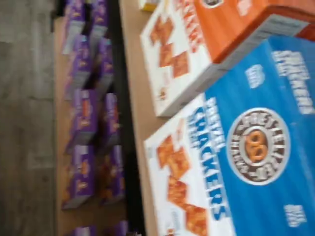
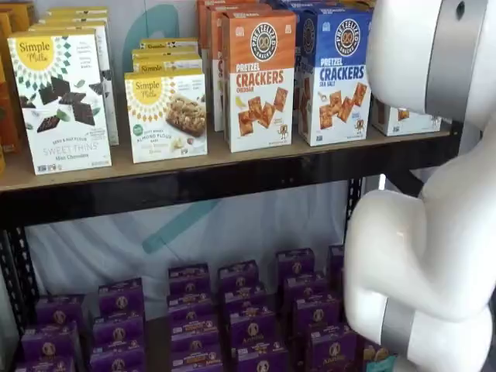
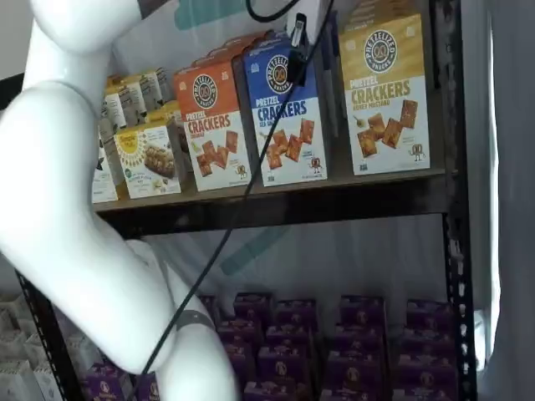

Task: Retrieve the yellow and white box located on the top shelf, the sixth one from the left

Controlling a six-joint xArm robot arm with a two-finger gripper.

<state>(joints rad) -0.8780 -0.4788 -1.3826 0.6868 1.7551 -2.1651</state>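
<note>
The yellow and white box (image 3: pixel 384 92) stands upright at the right end of the top shelf (image 3: pixel 334 200), right of the blue carton (image 3: pixel 288 117). In a shelf view my white arm hides all of it but a white lower strip (image 2: pixel 403 120). My gripper (image 3: pixel 297 33) hangs from the view's upper edge with a black cable beside it, in front of the blue carton's upper part and left of the yellow box. Its fingers show no clear gap and hold no box. The wrist view shows the orange carton (image 1: pixel 197 49), the blue carton (image 1: pixel 246 157) and purple boxes.
White Simple Mills boxes (image 2: pixel 164 116) stand left of the orange carton (image 2: pixel 260 85). Purple boxes (image 2: pixel 248 325) fill the lower shelf. A black upright (image 3: pixel 451 209) stands just right of the yellow box. My arm's white links (image 3: pixel 75 217) fill the foreground.
</note>
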